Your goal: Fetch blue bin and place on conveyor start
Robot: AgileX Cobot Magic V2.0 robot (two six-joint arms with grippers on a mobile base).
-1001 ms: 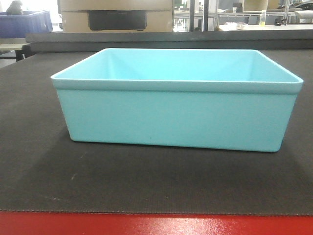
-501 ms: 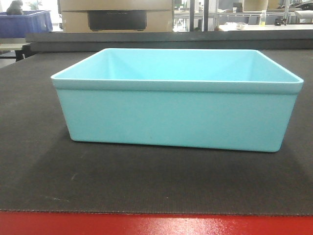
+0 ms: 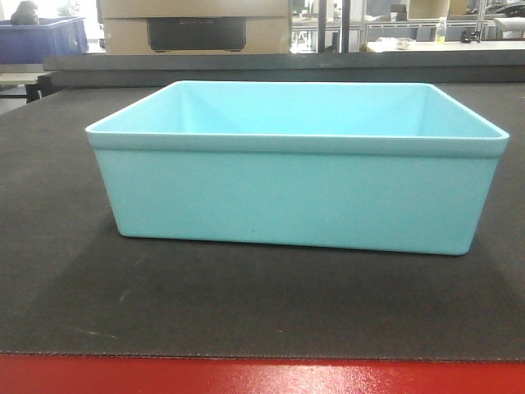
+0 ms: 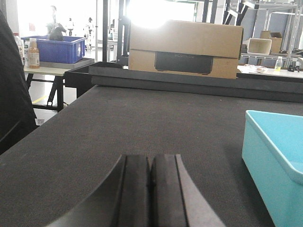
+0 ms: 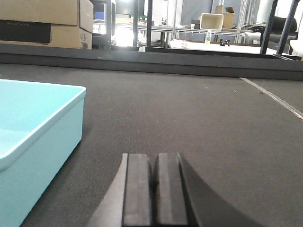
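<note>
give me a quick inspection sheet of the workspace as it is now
surface: black textured conveyor belt with red front edge
job's things: blue bin sits upright and empty on the belt, nothing gripping it
clutter: nothing seen on the belt
grippers: left pincer shut, left of the bin; right pincer shut, right of it; both empty
cables: nothing seen
surroundings: cardboard box behind the belt, dark blue crate on a side table, shelving beyond
</note>
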